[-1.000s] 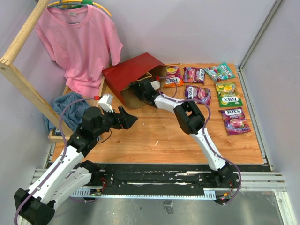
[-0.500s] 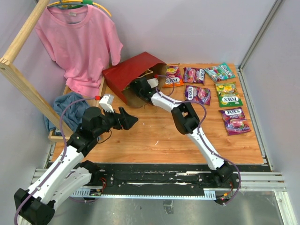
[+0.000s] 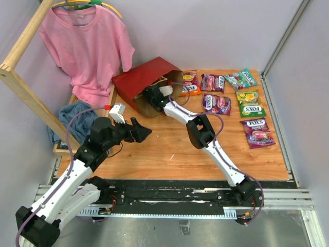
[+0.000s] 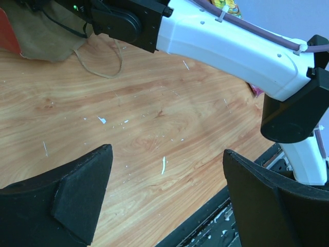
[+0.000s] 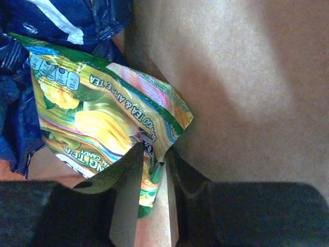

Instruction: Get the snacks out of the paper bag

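Worktop (image 4: pixel 154 113): wood, smooth, satin sheen, clear grain, pale scuffs.
Paper bag (image 3: pixel 141 77): paper; outside dark red, slight sheen; inside brown kraft, matt, fibrous.
Green candy packet (image 5: pixel 97 113): glossy plastic film, creased.
Blue bag (image 5: pixel 67 20) touching it: glossy, crinkled.
Packets (image 3: pixel 250 109) at worktop's far right corner: glossy.
Left pincer (image 4: pixel 165 154): matt black, faintly grainy.
Right arm shell (image 4: pixel 231 46): smooth white plastic.
T-shirt (image 3: pixel 85 46): pink cloth, matt.
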Controlling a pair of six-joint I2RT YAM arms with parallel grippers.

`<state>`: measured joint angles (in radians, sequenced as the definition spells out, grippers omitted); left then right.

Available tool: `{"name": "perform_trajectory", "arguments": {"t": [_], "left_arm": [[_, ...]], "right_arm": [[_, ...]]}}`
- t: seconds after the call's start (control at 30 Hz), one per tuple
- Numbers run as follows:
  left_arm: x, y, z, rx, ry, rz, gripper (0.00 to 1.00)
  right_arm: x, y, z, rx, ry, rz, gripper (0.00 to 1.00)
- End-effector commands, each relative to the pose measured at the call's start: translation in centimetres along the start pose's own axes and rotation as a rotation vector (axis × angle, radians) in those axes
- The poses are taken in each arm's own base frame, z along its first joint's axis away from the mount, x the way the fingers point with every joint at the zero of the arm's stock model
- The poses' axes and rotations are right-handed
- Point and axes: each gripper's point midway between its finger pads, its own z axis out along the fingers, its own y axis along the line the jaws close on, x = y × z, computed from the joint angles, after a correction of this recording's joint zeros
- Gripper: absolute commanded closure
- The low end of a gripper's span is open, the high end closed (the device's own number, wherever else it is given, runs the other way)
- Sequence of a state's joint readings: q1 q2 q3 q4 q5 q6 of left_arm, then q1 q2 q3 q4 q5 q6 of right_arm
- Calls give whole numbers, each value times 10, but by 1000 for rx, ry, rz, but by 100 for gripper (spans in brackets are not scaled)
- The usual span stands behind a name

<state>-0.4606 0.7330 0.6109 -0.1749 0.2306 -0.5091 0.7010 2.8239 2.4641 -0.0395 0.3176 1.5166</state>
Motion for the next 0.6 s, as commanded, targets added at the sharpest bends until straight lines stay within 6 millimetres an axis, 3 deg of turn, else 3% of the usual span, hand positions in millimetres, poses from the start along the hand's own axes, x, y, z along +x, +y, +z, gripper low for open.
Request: {"name": "perform_trajectory", "arguments": {"t": [0.0,0.13,0.3,0.43,0.5,0.53,0.57], "left_arm": [[-12,-8,-2,23,-24,17,8],[-12,-7,-1,19,-22,17,8],[-12,-6,0,11,-18,16,8],[-13,-4,0,-3,-20,12,8],[-15,-4,0,-7,-24,13,8],[-16,-4,-1,-11,-26,12,8],[-16,-4,-1,-13,-29,10,8]], "right_arm": [[-1,-3,7,-11,-33,1,82],[-5,5,7,-36,-26,25,99],[-9,32,-7,-97,-11,34,99],[-17,64,-32,-172,0,54,99],[-20,74,-45,-209,14,81,99],[-20,69,-50,-209,23,93,99],[-25,79,-60,-238,26,115,99]]}}
